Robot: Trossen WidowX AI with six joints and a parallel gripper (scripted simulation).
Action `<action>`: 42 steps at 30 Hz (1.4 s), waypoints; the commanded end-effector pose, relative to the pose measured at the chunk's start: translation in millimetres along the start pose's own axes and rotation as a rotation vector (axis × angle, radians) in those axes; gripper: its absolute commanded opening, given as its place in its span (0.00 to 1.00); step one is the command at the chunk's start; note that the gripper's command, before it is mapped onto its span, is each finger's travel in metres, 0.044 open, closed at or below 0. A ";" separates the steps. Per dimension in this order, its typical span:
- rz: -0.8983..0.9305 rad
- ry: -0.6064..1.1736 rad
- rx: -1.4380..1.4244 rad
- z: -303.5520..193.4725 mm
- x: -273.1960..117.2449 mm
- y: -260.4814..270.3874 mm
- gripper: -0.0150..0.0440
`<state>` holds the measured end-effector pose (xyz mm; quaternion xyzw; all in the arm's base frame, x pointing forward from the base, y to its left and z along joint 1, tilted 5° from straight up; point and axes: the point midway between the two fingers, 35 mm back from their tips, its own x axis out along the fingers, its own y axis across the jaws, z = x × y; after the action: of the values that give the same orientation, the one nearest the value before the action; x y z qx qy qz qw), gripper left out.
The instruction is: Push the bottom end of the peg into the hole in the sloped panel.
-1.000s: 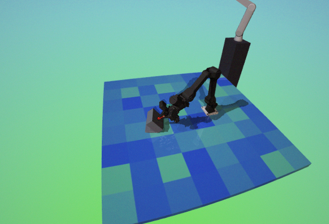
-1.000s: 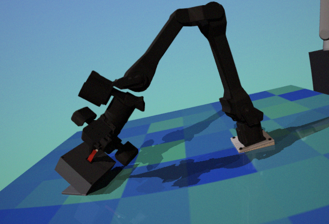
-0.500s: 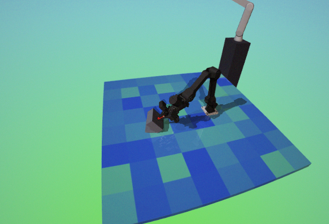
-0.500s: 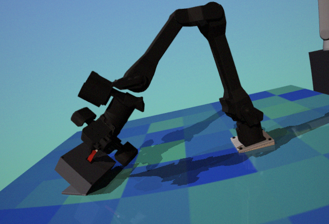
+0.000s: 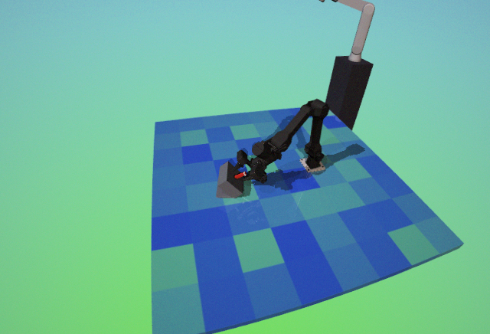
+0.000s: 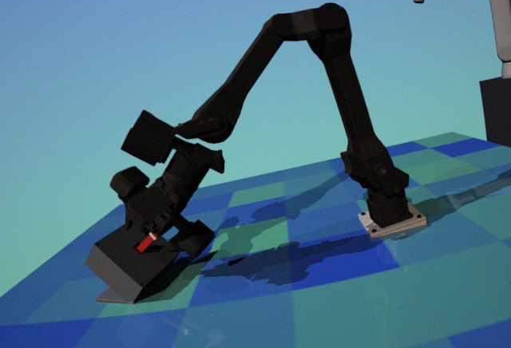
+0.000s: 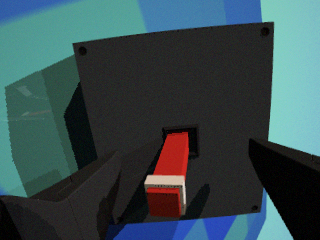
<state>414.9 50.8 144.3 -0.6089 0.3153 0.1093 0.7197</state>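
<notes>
Peg (image 7: 172, 167) is in — red square bar with a pale band near its outer end, its bottom end sunk into the square hole (image 7: 192, 140) in the sloped panel (image 7: 175, 80)! And the pincer (image 7: 185, 200) stands wide apart, both fingers clear of the peg's sides, gripping nothing. A good share of the peg juts out of the face, so whether it has bottomed out, I can't tell from these angles.

Now the danger, as I read it: the fingers flank the peg's free end on either side. Pull away on a slant rather than straight back along the peg's line and a finger could clip that banded end, levering it crooked or dragging it out. The exterior view puts the pincer body very close to the panel too, so a careless swing might knock the panel on the desk (image 5: 356, 219).

Count: one peg, one hole, one panel, one pincer with two fingers.
</notes>
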 end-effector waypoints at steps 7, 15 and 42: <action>0.001 0.000 0.001 1.3 -12.6 -0.6 1.00; 0.002 -0.001 0.001 2.8 -25.5 -1.1 1.00; 0.005 -0.005 -0.001 6.2 -71.4 -0.8 1.00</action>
<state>365.5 71.7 183.2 -0.6088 0.3156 0.1152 0.7187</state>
